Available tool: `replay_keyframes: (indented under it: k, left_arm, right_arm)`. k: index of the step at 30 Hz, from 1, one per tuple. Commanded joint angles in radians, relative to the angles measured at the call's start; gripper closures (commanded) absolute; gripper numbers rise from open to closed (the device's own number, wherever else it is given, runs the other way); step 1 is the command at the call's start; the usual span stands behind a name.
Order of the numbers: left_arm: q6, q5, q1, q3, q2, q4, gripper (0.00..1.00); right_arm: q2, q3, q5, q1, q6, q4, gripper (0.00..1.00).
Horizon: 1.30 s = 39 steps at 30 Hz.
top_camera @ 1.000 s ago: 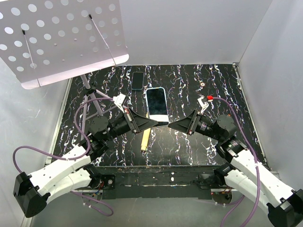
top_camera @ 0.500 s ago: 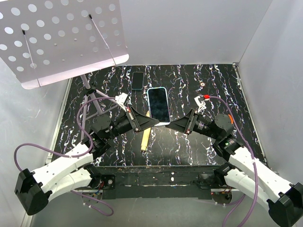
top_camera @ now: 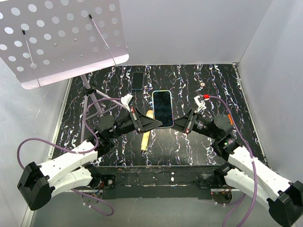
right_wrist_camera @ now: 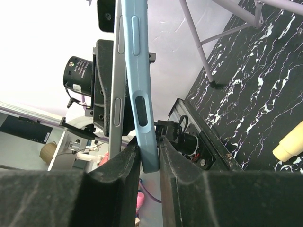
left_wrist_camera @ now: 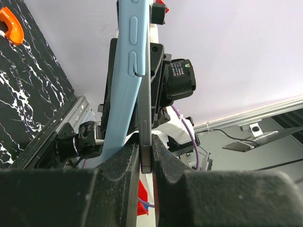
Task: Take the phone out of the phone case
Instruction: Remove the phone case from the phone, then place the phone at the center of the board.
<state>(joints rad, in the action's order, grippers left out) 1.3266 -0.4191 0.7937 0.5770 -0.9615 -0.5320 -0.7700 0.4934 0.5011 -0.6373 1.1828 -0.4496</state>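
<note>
while both arms hold it off the worktop, the phone is only part way out of its case

as the top view shows it, the phone (top_camera: pixel 162 109) hangs screen-up between the two arms, above the marbled worktop (top_camera: pixel 213 85) and touching nothing there. the left jaws are clamped on the bare grey edge of the phone itself, as the left wrist view shows. at that end the blue phone case (left_wrist_camera: pixel 124 104) has peeled away from the phone and lies just beside one finger, not between the two. the right jaws sit together on the opposite side of the same end, and there it is the case they pinch, with the grey phone body just outside the grip.

the likely next move is for the arms to draw apart so the case slides off. the risks, as i judge them:

- each hold is thin and at the very edge. a twist while pulling could let the smooth phone slip from the left jaws and drop.
- the far end looks seated in the case. a straight pull may drag both pieces along, or snap free all at once.
- a fall would land near the wooden stick (top_camera: pixel 145 137) lying just below.
</note>
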Motion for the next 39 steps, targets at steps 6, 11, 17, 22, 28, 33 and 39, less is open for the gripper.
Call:
replay_keyframes:
  k: [6, 11, 17, 22, 28, 33, 39]
  left_arm:
    - [0.014, -0.018, -0.005, 0.003, 0.023, -0.102, 1.00]
    - [0.019, -0.026, -0.005, 0.006, 0.020, -0.108, 1.00]
    - [-0.033, -0.040, -0.005, 0.004, 0.041, -0.057, 1.00]
    - [-0.197, -0.076, -0.005, 0.053, 0.067, 0.134, 1.00]
    - [-0.606, -0.109, -0.007, 0.220, 0.015, 0.565, 1.00]
    - [-1.147, -0.152, -0.014, 0.519, -0.217, 1.017, 1.00]
    - [-1.549, -0.233, -0.057, 0.949, -0.569, 1.360, 1.00]
  right_arm:
    - [-0.020, -0.006, -0.019, -0.009, 0.011, -0.047, 0.90]
    - [-0.020, 0.004, -0.067, -0.007, -0.020, 0.073, 0.99]
    - [-0.003, 0.147, -0.362, -0.004, -0.216, 0.629, 0.99]
    - [-0.060, 0.289, -0.656, 0.074, -0.380, 1.006, 0.99]
    - [-0.081, 0.451, -0.789, 0.275, -0.564, 1.244, 0.99]
    - [-0.060, 0.631, -0.900, 0.300, -0.650, 1.385, 0.99]
    - [-0.017, 0.796, -1.006, 0.301, -0.663, 1.540, 0.99]
